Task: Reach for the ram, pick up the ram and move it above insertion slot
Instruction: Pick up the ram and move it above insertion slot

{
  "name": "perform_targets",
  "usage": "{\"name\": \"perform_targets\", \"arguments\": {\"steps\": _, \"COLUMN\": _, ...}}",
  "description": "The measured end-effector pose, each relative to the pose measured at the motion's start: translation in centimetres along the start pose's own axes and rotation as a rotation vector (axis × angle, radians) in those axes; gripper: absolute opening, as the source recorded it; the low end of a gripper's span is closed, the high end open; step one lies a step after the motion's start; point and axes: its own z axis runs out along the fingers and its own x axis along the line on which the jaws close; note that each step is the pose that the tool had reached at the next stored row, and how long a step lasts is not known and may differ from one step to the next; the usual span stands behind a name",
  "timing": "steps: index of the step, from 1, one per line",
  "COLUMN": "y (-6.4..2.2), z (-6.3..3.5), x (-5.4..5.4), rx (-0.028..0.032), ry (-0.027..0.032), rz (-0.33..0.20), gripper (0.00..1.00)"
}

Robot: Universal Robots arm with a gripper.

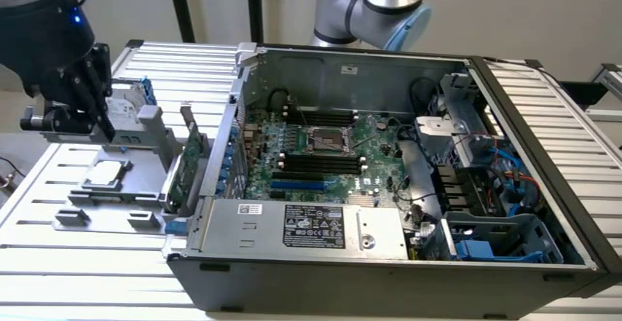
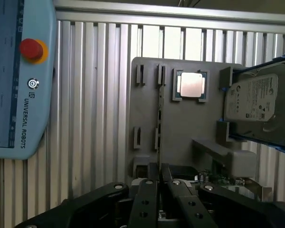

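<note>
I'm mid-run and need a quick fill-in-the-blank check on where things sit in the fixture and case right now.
1. The square processor chip lies flat on the ______ parts tray.
2. The hard drive is held between ______ rails.
3. The gripper is above the tray, on the exterior view's ______ of the open computer case.
4. The pendant carries a ______ stop button.

Missing words: grey; blue; left; red

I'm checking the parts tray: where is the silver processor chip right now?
The processor chip lies flat on the grey holder plate, on the exterior view's left of the open computer case, beside the hard drive.
</note>
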Motion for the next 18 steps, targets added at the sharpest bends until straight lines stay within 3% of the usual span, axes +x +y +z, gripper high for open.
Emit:
{"name": "perform_targets", "arguments": {"steps": 9, "y": -2.47, "z": -2.80, "x": -0.2, "rx": -0.0001, "ry": -0.0025, "rz": -0.002, "gripper": 0.14}}
{"name": "perform_targets", "arguments": {"steps": 18, "y": -5.42, "z": -4.01, "x": -0.3, "rx": -0.0003, "ry": -0.0023, "rz": -0.003, "gripper": 0.14}}
